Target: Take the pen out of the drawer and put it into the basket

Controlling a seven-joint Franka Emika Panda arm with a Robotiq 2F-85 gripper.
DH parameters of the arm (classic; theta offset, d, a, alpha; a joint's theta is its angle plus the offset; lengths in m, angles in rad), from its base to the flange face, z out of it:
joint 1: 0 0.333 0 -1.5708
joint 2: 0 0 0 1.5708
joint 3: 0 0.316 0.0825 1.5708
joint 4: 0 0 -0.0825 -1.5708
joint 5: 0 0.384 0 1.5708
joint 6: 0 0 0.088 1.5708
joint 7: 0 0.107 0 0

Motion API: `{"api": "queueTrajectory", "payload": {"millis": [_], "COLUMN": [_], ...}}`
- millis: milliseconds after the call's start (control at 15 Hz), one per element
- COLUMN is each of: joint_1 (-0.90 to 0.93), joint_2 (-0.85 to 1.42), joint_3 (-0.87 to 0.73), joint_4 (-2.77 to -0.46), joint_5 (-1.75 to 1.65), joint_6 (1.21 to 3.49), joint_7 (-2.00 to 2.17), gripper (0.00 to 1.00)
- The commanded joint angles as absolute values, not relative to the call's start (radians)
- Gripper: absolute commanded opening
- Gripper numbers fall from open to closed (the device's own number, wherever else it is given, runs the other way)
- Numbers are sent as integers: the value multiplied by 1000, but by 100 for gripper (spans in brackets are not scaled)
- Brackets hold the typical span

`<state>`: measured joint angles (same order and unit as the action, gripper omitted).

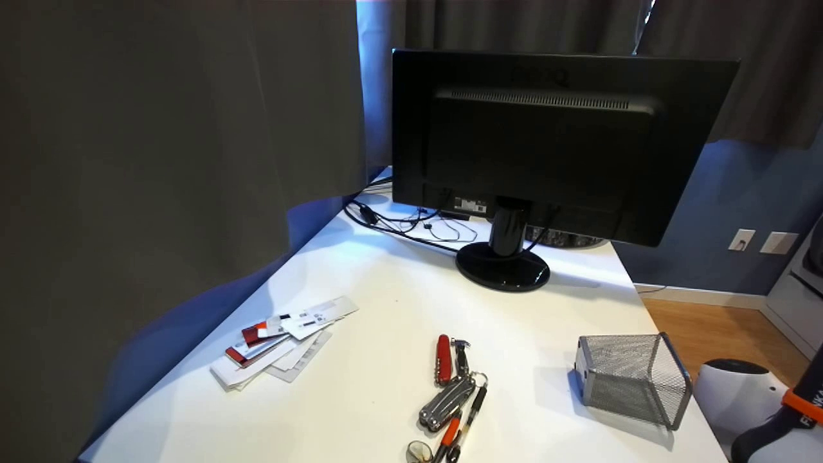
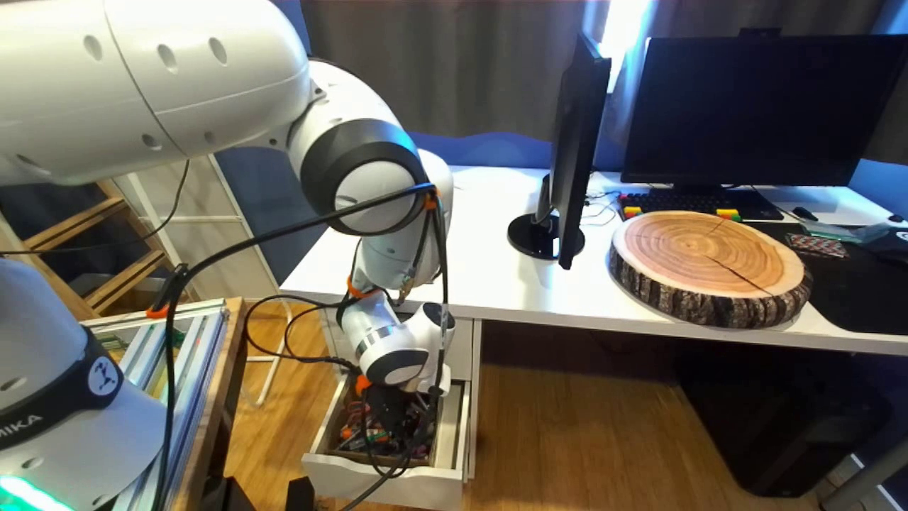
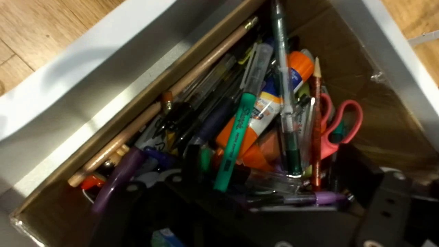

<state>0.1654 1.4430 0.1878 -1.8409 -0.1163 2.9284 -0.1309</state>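
White desk (image 1: pixel 386 360) up top, mesh basket (image 1: pixel 627 386) right by its edge, drawer (image 2: pixel 440 487) pulled out below. Green pen (image 3: pixel 239 128) is lying in the cardboard box (image 3: pixel 384 120) in there, cap (image 3: pixel 259 68) aimed roughly at a corner. Gripper (image 3: pixel 271 156) is spread wide, nothing pinched. Guessing the pen's light, stiff plastic, slick but tough; I'd grab it crosswise mid-barrel, not by the cap, which might pop off.

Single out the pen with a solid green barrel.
The green pen with the grey cap, left of the clear pen in the wrist view. Its barrel is opaque green; the clear pen is mostly transparent, the purple marker purple.
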Motion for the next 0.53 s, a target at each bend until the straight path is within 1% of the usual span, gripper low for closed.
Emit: {"api": "queueTrajectory", "payload": {"millis": [0,200,267,400,467], "joint_1": [233,270,285,310,317], "joint_2": [1474,1484,1485,1488,1489], "joint_3": [148,119,110,93,88], "joint_4": [-1808,-1797,-1793,-1785,-1781], "joint_5": [-100,-97,-96,-95,-94], "joint_6": [2992,3013,3013,3011,3011], "joint_7": [-65,-29,-19,1,9], "gripper": [100,100,82,67,66]}}
